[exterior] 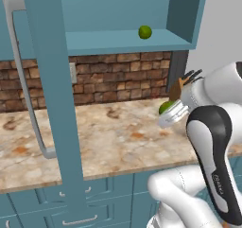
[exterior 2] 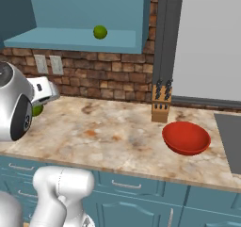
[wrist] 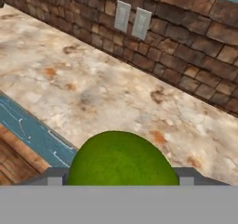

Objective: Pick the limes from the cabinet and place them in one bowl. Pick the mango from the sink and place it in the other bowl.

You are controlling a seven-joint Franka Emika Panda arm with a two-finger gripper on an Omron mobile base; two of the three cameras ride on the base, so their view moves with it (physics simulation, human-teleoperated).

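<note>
My gripper is shut on one green lime, which bulges between the two fingertips. From the base, that lime peeks out at the hand over the counter, and it shows again beside the wrist. A second lime rests on the shelf of the open teal cabinet. The red bowl sits on the counter to the right, with nothing in it. The mango and the other bowl are out of view.
The cabinet door hangs open at the left with its long grey handle. A wooden knife block stands behind the bowl. Wall outlets sit on the brick backsplash. The sink's dark edge lies at the counter's far right.
</note>
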